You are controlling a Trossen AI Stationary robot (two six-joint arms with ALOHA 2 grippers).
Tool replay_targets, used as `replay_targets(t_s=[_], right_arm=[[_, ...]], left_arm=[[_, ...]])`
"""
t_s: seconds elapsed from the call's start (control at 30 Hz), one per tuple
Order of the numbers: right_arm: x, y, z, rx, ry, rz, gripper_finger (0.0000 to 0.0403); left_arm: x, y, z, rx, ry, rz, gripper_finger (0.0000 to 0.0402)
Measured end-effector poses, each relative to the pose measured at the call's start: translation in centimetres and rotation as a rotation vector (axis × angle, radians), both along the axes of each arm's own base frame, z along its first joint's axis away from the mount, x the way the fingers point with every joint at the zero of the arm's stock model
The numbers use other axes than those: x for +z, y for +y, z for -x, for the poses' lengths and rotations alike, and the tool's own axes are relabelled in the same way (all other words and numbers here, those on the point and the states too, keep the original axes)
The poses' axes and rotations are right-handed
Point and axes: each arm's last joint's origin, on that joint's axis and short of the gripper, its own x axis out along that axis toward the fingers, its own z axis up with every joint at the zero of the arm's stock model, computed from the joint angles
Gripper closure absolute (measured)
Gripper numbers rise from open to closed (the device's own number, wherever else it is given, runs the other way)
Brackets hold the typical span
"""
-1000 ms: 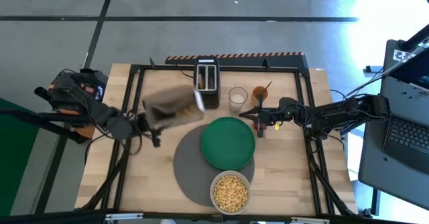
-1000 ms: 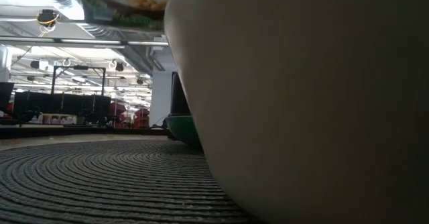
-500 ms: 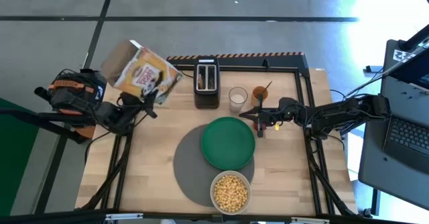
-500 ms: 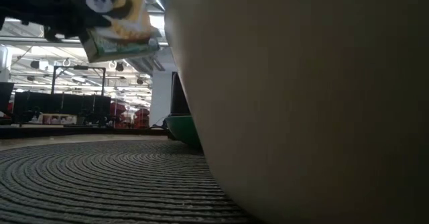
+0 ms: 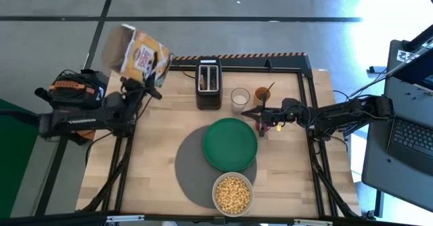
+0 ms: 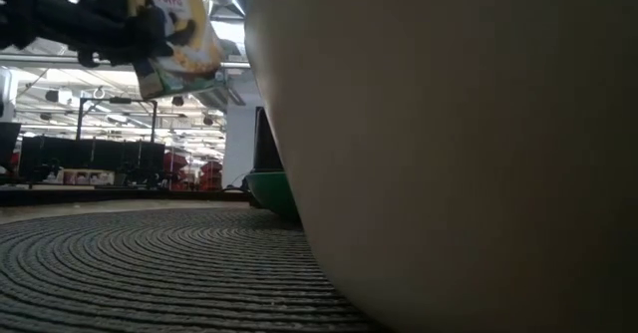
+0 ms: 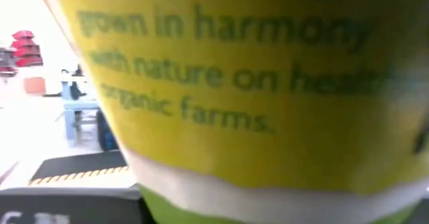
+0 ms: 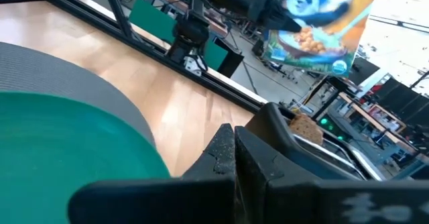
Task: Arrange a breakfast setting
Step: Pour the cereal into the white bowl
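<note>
Cereal already poured: pale bowl (image 5: 233, 193) of yellow cereal (image 5: 232, 191) at 6 o'clock on grey mat (image 5: 193, 168), green plate (image 5: 230, 144) just beyond.

Left hand (image 5: 144, 85) clamped on cereal box (image 5: 134, 51), raised past counter (image 5: 162, 145) at 10 o'clock.

Right hand (image 5: 262, 121) at plate's 2 o'clock, fingers together.

Next, likely: box set down, toast (image 8: 303, 125) fetched from toaster (image 5: 209, 83).

A black toaster (image 5: 209, 84) stands at the far middle of the wooden bench (image 5: 162, 138), with a glass of milk (image 5: 240, 99) just beside it and an orange cup (image 5: 262, 95) next to the glass. A yellow cereal box (image 5: 135, 53) with a panda picture is up in the air over the bench's far left corner. A laptop (image 5: 411, 138) sits off to the right.
</note>
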Motion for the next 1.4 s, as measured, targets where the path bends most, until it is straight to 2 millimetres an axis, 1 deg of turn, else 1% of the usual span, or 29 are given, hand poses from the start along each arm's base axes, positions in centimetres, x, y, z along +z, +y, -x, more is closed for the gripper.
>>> replay_targets(t_s=[0.1,0.17,0.2,0.3,0.4,0.5,0.6,0.7,0.87,0.97,1.1,1.4], right_arm=[[0.1,0.0,0.0,0.001,-0.012,0.013,0.0403],[0.2,0.0,0.0,0.001,-0.022,0.030,0.0403],[0.3,0.0,0.0,0.001,-0.027,0.034,0.0403],[0.4,0.0,0.0,0.001,-0.036,0.038,0.0403],[0.4,0.0,0.0,0.001,-0.036,0.040,0.0403],[0.2,0.0,0.0,0.002,-0.018,0.038,0.0403],[-0.1,0.0,0.0,0.002,0.013,0.034,0.0403],[-0.3,0.0,0.0,0.003,0.034,0.031,0.0403],[-0.3,0.0,0.0,0.002,0.033,0.031,0.0403],[-0.3,0.0,0.0,0.002,0.031,0.035,0.0403],[-0.2,0.0,0.0,0.003,0.027,0.040,0.0403],[-0.2,0.0,0.0,0.003,0.022,0.040,0.0403]], left_arm=[[1.0,1.7,-0.3,0.002,0.026,0.025,0.0262],[1.5,3.0,-0.6,0.002,0.045,0.079,0.0262],[1.4,3.6,-0.8,0.017,0.055,0.117,0.0263],[0.1,5.0,-1.4,0.060,0.079,0.227,0.0263],[-2.2,5.6,-2.1,0.095,0.103,0.316,0.0263],[-4.7,5.5,-2.2,0.174,0.135,0.374,0.0263],[-6.3,4.9,-2.4,0.183,0.131,0.407,0.0263],[-7.6,4.2,-2.1,0.235,0.151,0.420,0.0263],[-8.1,3.3,-2.3,0.231,0.173,0.429,0.0263],[-8.6,3.2,-2.3,0.239,0.171,0.456,0.0263],[-9.6,3.1,-2.1,0.268,0.195,0.508,0.0263],[-10.3,3.3,-2.8,0.235,0.194,0.549,0.0258]])
